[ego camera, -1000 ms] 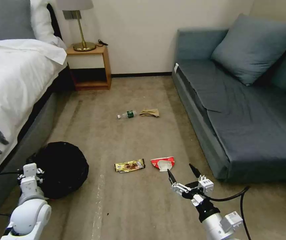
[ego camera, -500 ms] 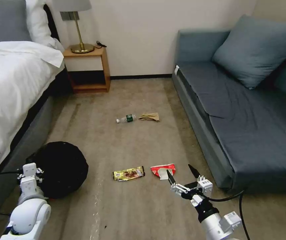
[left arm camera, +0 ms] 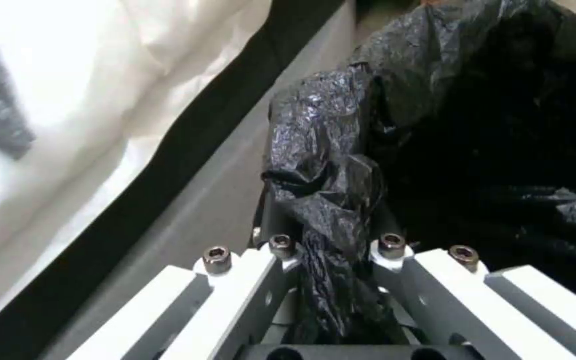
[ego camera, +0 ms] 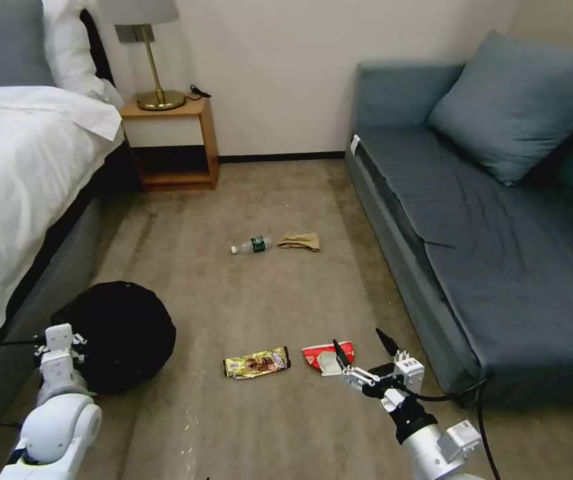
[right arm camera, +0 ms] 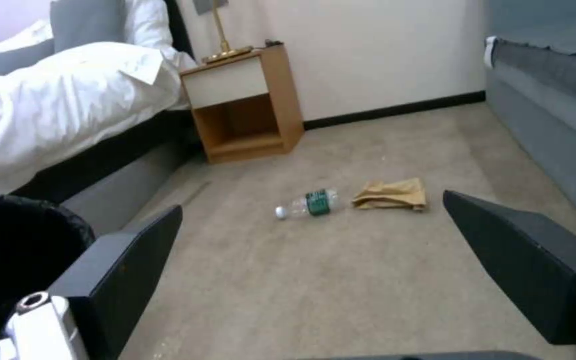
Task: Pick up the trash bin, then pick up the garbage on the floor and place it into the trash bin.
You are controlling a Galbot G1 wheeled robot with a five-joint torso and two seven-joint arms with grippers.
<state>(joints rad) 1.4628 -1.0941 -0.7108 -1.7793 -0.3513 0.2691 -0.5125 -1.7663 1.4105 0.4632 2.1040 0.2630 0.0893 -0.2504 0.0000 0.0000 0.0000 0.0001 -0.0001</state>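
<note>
Nearest the robot, the left gripper (ego camera: 59,347) was clamped on the bunched black liner at the rim of the trash bin (ego camera: 123,333); in the left wrist view its fingers (left arm camera: 281,255) pinched a fold of glossy bag on the trash bin (left arm camera: 475,125). The bin sat beside the grey base of the bed (ego camera: 26,167), on the robot's left.

On the right, the right gripper (ego camera: 363,350) hung low over the carpet with its two black fingertips spread apart and nothing between them. The red-and-white wrapper (ego camera: 326,355) lay on the floor just beyond and slightly left of that gripper, its near edge partly covered by the left fingertip. The gold snack wrapper (ego camera: 257,362) lay beside it, farther to the left, between the red-and-white wrapper and the bin.

Farther out, in mid-floor, the clear plastic bottle (ego camera: 251,245) lay on its side, with the brown paper scrap (ego camera: 299,241) just to its right; both were well apart from either gripper. In the right wrist view the bottle (right arm camera: 308,204) and scrap (right arm camera: 392,195) appeared between the open fingers.

Beyond stood the nightstand (ego camera: 173,143) with a lamp (ego camera: 149,60), and the sofa (ego camera: 493,220) along the right.
</note>
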